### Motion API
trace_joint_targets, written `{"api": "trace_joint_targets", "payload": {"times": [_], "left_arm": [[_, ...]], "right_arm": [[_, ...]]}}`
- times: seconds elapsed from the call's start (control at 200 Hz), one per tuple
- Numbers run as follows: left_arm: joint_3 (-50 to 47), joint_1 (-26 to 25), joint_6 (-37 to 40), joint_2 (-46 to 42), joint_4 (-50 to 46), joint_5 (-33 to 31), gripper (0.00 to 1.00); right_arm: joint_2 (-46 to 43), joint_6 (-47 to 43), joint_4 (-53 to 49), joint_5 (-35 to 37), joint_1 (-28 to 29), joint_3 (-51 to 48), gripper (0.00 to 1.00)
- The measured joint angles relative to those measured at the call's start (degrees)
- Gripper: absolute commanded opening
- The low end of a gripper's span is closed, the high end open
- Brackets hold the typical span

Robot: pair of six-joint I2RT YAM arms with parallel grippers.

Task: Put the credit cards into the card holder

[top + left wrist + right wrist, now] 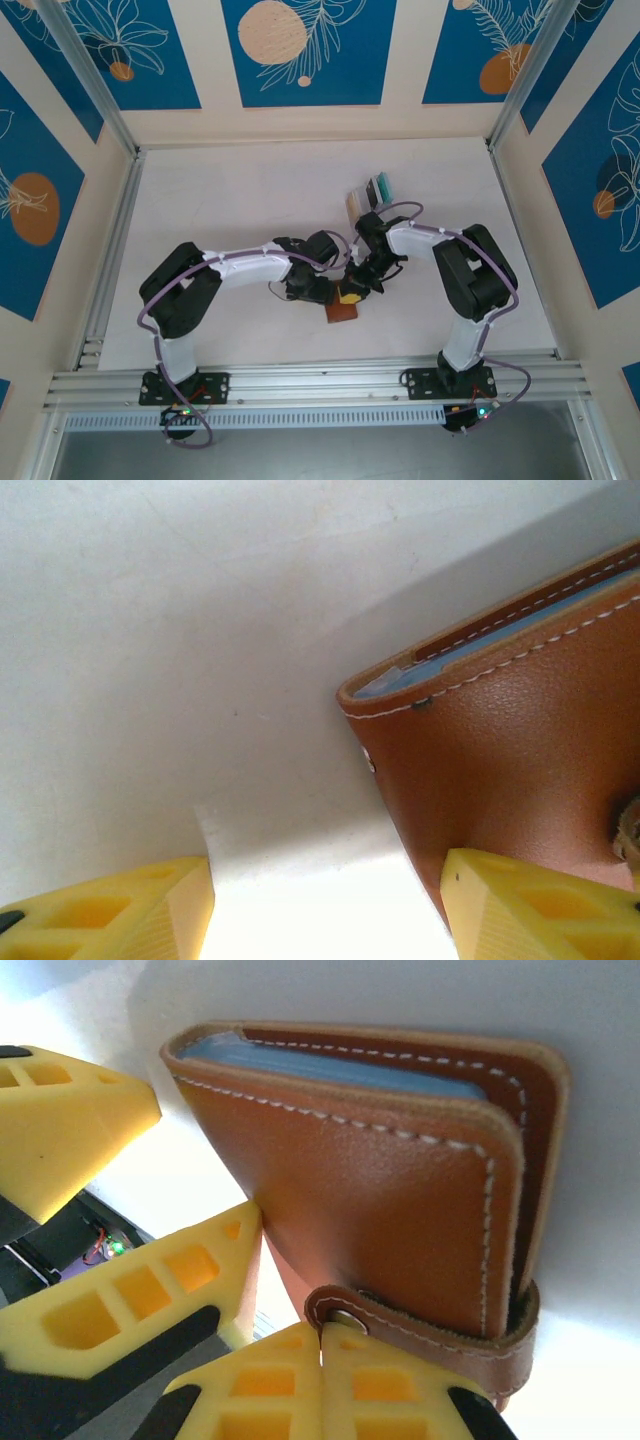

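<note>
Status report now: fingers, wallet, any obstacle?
Left fingers open beside small brown leather wallet. Right fingers shut at its snap tab. Wallet folded closed. Coloured plastic cards stand farther back.

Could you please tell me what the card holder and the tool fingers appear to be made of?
Card holder: likely leather or an imitation, tan, with a fine pebbled grain and pale stitching along the edges. Fingers of the right tool: probably matte yellow plastic, with hollow lattice cells.

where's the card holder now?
Mid-table in the top view: the card holder sits closed, on the near side of the rack, right gripper at its snap tab.
</note>
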Motion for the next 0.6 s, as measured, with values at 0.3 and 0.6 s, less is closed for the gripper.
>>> {"api": "trace_joint_targets", "payload": {"times": [0.3,0.6], "left_arm": [[0.0,0.0,0.0,0.0,0.0,0.0,0.62],[0.0,0.0,0.0,0.0,0.1,0.0,0.62]], "right_arm": [[2.8,-0.4,-3.3,-1.0,-1.1,2.4,0.00],[4.1,0.0,-4.8,0.2,-0.4,3.8,0.00]]}}
